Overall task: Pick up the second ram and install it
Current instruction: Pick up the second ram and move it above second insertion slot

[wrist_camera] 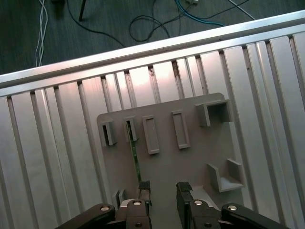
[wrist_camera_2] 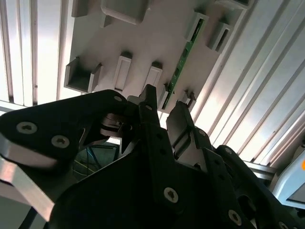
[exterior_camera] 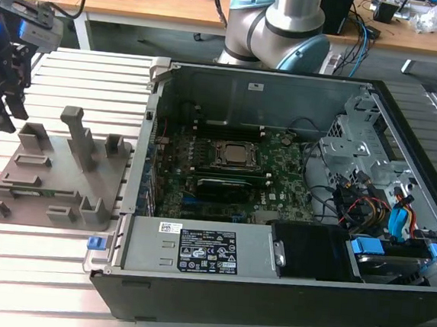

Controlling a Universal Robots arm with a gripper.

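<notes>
A slatted metal table [exterior_camera: 39, 285] carries an open computer case [exterior_camera: 267, 305] at the exterior view's right, its green motherboard [exterior_camera: 277, 188] exposed. Beside the case, at that view's left, sits a grey fixture plate [exterior_camera: 49, 172]. The gripper [wrist_camera: 163, 190] hangs above one edge of the plate, jaws parted and empty. The second ram [wrist_camera: 135, 157] stands on edge in the plate's slots, one end near a fingertip in the first wrist view.

One robot arm [exterior_camera: 280, 23], one gripper [wrist_camera: 164, 188] with two black fingers [wrist_camera: 144, 191], one grey fixture plate [wrist_camera: 190, 162], one thin green ram stick [wrist_camera: 135, 160] lying on it, one open computer case [exterior_camera: 267, 305], one green motherboard [exterior_camera: 277, 192] inside, one CPU socket [exterior_camera: 234, 155].
</notes>
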